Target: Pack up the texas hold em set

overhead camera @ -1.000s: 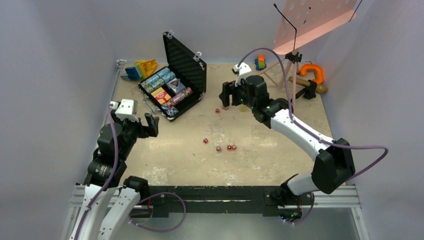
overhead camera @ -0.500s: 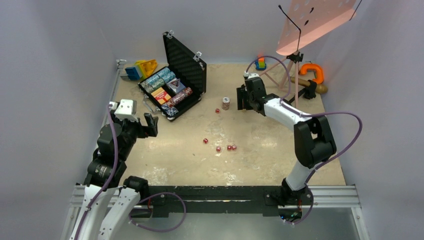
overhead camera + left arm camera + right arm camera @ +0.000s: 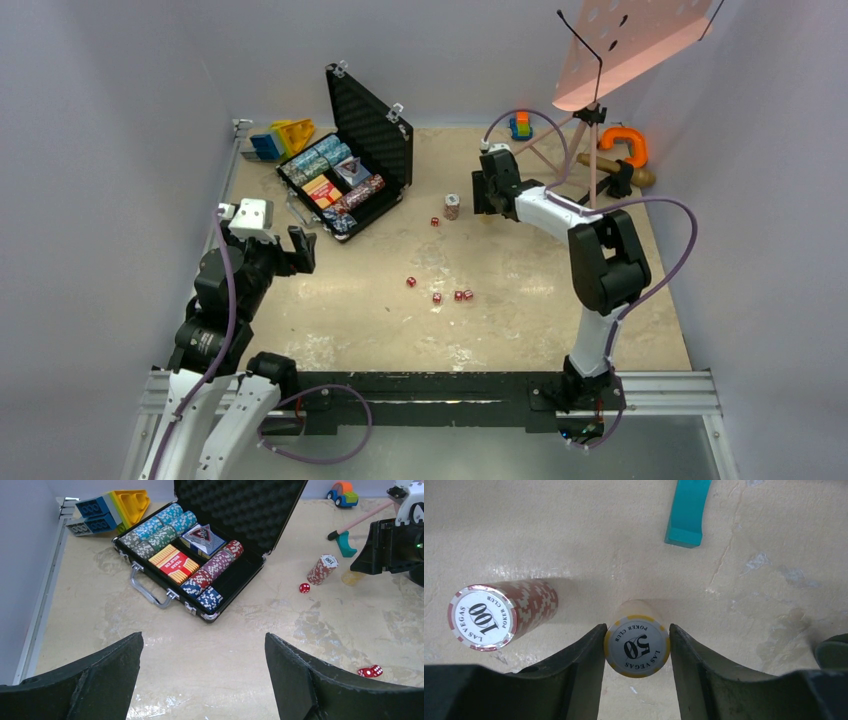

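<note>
On the beige table (image 3: 520, 325) we see the case (image 3: 372, 128) open, mostly filled. Right jaws grip the yellow chip stack (image 3: 636, 645); left jaws wide, empty. Red stack (image 3: 499, 612) and dice (image 3: 437, 297) lie outside.

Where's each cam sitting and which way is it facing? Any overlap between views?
Top external: above and behind the bases, looking down on the beige table; left arm and right arm both show.
Left wrist: on the left arm, looking forward across the table at the open black foam-lined briefcase; its wide-open jaws fill the bottom corners.
Right wrist: looking almost straight down at a yellow-rimmed "50" chip stack gripped between its jaws.
Shared: the red "100" chip stack shows in all three.
</note>
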`<action>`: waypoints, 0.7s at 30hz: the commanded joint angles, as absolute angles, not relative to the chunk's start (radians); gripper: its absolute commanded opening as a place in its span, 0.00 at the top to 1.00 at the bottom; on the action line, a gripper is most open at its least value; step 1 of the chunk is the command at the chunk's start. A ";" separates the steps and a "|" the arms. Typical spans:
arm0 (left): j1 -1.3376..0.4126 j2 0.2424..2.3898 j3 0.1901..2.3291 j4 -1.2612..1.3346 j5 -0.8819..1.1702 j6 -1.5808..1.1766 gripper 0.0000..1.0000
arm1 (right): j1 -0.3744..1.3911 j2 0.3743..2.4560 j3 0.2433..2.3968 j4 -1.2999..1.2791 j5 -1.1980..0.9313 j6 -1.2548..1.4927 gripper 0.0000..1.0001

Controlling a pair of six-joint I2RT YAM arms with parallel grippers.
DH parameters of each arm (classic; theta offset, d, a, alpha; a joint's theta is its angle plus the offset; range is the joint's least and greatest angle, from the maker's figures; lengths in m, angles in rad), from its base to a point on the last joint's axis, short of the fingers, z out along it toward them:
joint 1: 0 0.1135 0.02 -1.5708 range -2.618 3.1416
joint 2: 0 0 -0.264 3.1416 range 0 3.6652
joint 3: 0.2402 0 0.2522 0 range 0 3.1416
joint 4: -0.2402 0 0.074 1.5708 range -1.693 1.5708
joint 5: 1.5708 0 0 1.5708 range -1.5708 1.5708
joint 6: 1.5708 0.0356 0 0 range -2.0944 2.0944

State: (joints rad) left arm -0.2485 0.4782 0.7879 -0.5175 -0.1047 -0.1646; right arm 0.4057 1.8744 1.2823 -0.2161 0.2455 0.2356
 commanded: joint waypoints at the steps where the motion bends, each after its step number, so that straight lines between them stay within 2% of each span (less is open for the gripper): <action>1: -0.242 0.479 0.792 -0.497 -0.101 -0.161 0.06 | 0.405 1.878 1.327 -0.190 0.269 0.239 0.52; 4: -0.242 0.486 0.792 -0.497 -0.087 -0.158 0.06 | 0.404 1.897 1.343 -0.199 0.267 0.233 0.61; 5: -0.242 0.491 0.793 -0.497 -0.078 -0.157 0.06 | 0.403 1.903 1.353 -0.211 0.269 0.230 0.67; 7: -0.242 0.508 0.792 -0.492 -0.044 -0.147 0.06 | 0.403 1.895 1.355 -0.230 0.266 0.230 0.89; 9: -0.244 0.535 0.791 -0.482 0.030 -0.134 0.08 | 0.404 1.856 1.337 -0.243 0.255 0.234 1.00; 12: -0.245 0.591 0.803 -0.473 0.193 -0.114 0.14 | 0.406 1.751 1.279 -0.262 0.216 0.232 1.00; 15: -0.253 0.624 0.799 -0.435 0.367 -0.106 0.14 | 0.407 1.609 1.193 -0.265 0.089 0.250 1.00; 21: -0.306 0.667 0.772 -0.341 0.680 -0.102 0.14 | 0.414 1.426 1.078 -0.221 -0.372 0.359 1.00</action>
